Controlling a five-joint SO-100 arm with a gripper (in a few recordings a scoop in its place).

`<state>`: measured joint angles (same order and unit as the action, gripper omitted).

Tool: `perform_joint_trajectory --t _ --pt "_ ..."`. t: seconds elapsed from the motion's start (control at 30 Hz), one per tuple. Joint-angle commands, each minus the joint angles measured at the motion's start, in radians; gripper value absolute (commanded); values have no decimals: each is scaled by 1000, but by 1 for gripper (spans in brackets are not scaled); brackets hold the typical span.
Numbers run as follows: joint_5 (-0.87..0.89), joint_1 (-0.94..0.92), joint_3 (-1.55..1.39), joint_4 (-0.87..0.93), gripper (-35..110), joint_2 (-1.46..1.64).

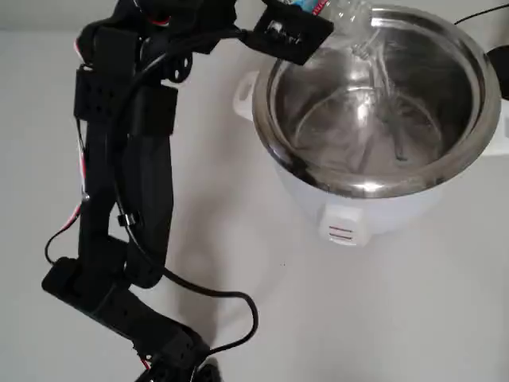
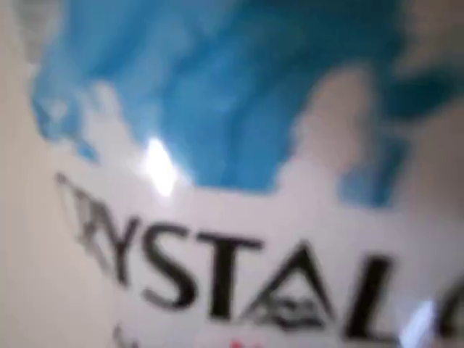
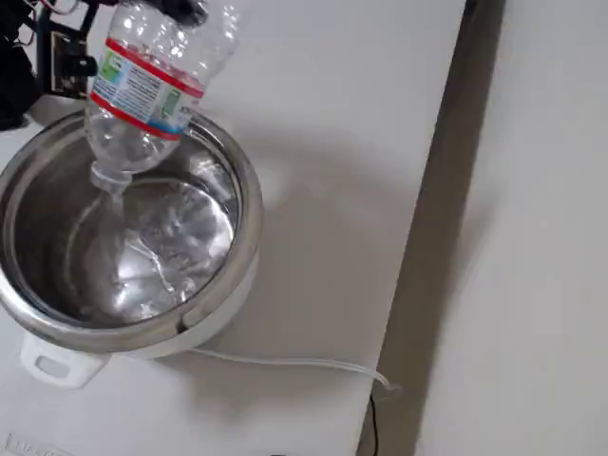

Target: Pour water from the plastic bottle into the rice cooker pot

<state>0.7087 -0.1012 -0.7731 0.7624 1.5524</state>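
Pour under way: claw point(image 1: 306, 20) grips bottle point(image 3: 147, 81) inverted, neck down over pot point(image 3: 249, 204), water point(image 3: 119, 204) streaming in, some water apparently left in bottle.

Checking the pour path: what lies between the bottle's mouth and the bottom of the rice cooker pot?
In the fixed view, only a thin stream of water falls from the inverted plastic bottle into the rice cooker pot, where it is pooling.

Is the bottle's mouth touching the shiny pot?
Apart. In the fixed view the plastic bottle hangs neck-down, its mouth above the rice cooker pot, with water falling through the gap.
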Motion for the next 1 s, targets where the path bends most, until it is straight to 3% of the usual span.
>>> perform_joint_trajectory --t 0.0,0.23,0.97 --pt "40 -25 86 9 9 20" --pt "135 -32 86 49 8 46" --pt "178 -81 86 41 8 63"
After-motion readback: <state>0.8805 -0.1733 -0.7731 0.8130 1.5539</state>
